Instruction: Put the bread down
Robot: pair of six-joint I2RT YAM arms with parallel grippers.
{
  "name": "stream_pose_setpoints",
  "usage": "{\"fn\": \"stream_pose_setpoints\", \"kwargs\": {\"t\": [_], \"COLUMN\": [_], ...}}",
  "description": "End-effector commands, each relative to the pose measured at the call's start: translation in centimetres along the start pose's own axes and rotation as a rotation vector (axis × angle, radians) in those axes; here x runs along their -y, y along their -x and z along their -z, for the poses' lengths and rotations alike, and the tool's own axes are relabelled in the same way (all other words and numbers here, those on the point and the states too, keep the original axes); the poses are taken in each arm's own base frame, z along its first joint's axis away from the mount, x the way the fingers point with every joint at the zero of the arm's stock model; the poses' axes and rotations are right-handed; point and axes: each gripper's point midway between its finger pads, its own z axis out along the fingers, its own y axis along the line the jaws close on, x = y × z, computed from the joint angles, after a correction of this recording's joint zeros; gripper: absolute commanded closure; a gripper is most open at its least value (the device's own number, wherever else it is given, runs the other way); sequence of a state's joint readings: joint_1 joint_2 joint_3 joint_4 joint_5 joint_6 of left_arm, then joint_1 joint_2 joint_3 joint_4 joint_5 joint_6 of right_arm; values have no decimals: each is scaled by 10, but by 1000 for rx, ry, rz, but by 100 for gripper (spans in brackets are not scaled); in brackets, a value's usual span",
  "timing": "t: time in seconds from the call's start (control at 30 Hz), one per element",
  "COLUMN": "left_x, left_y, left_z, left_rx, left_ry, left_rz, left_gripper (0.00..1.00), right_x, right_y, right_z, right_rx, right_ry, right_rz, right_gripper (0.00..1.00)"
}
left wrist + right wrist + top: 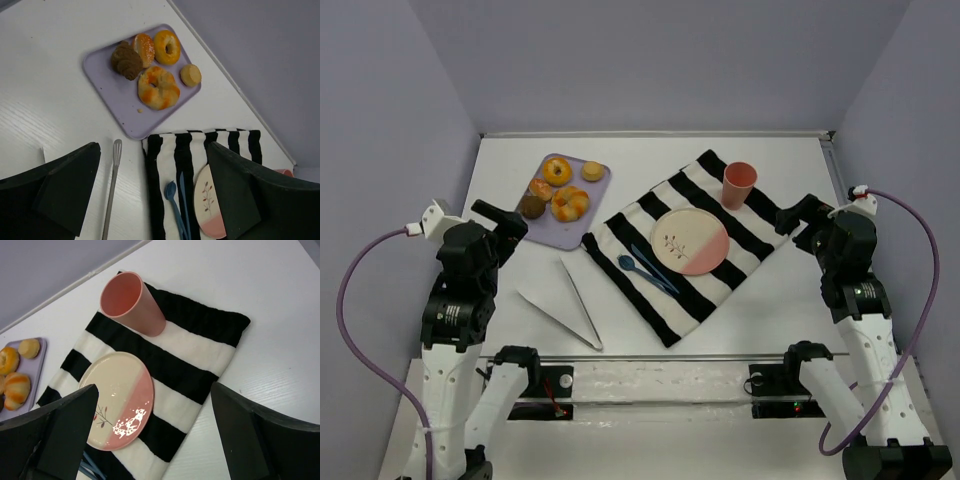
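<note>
Several breads lie on a lilac tray (582, 218) at the back left: a bagel (557, 169), a small bun (592, 171), a glazed ring (570, 203) and a dark brown roll (532, 207). The left wrist view shows the tray (112, 92) with the ring (158, 88) and the dark roll (127, 61). A cream and pink plate (689, 242) lies empty on a striped cloth (660, 296). My left gripper (508, 222) is open and empty, just left of the tray. My right gripper (794, 218) is open and empty at the cloth's right edge.
Metal tongs (578, 303) lie on the table in front of the tray. A blue spoon (642, 270) and knife lie on the cloth left of the plate. A pink cup (739, 184) stands at the cloth's far corner. A metal bar (660, 355) crosses the near edge.
</note>
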State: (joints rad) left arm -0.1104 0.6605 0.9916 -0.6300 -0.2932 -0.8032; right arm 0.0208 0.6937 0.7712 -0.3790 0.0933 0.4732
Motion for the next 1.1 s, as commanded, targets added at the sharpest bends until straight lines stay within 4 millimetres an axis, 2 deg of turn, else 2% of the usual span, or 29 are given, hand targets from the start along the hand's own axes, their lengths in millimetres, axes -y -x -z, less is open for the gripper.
{"fn": "stream_pose_setpoints", "kwargs": {"t": [0.0,0.17,0.23,0.33,0.4,0.43,0.5,0.53,0.57,0.6,0.63,0.7,0.73,0.77,0.8,0.83,0.87,0.9,0.93,0.97,1.0,1.03,1.07], "left_x": [-9,-10,-9,-6,-8,-9,-13,-13,-13,-14,-14,-14,-17,-19,-21,-24,-27,-28,-29,-29,-29,-28,-29], "left_y": [-11,-18,-17,-14,-18,-20,-24,-24,-23,-23,-22,-22,-21,-20,-21,-20,-22,-22,-23,-23,-23,-23,-23], "left_z": [-10,-19,-20,-21,-23,-24,-26,-26,-26,-26,-26,-27,-27,-27,-28,-28,-29,-30,-30,-30,-31,-31,-31], "left_rx": [-42,-76,-71,-59,-64,-69,-76,-78,-73,-73,-72,-70,-65,-59,-59,-52,-55,-55,-61,-64,-64,-64,-62], "left_ry": [11,22,18,9,5,5,8,14,17,19,21,23,33,44,54,72,85,87,92,95,98,94,94], "left_rz": [-186,-238,-250,-253,-258,-259,-267,-273,-270,-272,-272,-271,-271,-268,-265,-264,-262,-262,-264,-264,-262,-260,-260], "left_gripper": [1,1,1,1,1,1,1,1,1,1,1,1,1,1,1,1,1,1,1,1,1,1,1], "right_x": [-12,5,0,-17,-43,-43,-64,-95,-96,-108,-136,-162,-194,-210,-222,-236,-250,-254,-261,-271,-281,-288,-299], "right_y": [15,15,14,8,-4,-4,-12,-30,-29,-35,-52,-72,-98,-117,-133,-155,-183,-194,-209,-229,-252,-267,-283], "right_z": [9,9,9,8,13,13,17,25,23,26,34,39,65,64,71,88,93,88,92,106,106,113,131], "right_rx": [24,27,11,-38,-121,-120,-164,-217,-221,-231,-256,-264,-319,-357,-378,-378,-394,-415,-426,-455,-489,-511,-519], "right_ry": [53,-42,-23,74,235,236,366,488,488,515,566,581,703,711,736,760,764,751,773,820,827,866,923], "right_rz": [40,37,35,72,126,126,144,185,186,209,273,347,403,453,497,582,683,703,759,801,839,875,900], "right_gripper": [0,0,0,0,0,0,0,0,0,0,0,0,0,0,0,0,0,0,0,0,0,0,0]}}
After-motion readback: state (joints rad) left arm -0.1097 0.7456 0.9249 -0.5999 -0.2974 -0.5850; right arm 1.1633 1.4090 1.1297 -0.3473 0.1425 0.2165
